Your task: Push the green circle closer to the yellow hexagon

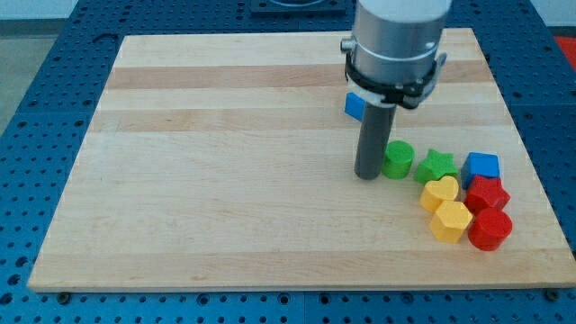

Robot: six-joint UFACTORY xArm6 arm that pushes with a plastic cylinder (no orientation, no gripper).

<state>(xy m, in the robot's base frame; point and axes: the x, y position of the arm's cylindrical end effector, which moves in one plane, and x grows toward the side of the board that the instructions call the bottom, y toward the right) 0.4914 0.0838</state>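
The green circle [398,159] is a short cylinder at the board's right of centre. The yellow hexagon [450,220] lies below and to the right of it, near the board's bottom right. My tip [367,175] stands just left of the green circle, touching or almost touching its left side. The rod rises from there into the grey arm body at the view's top.
A green star [437,166] sits right of the circle. A yellow heart [439,192] lies above the hexagon. A blue cube [482,166], two red blocks [487,194] [490,229] and a part-hidden blue block [355,105] are nearby. The board's right edge [531,171] is close.
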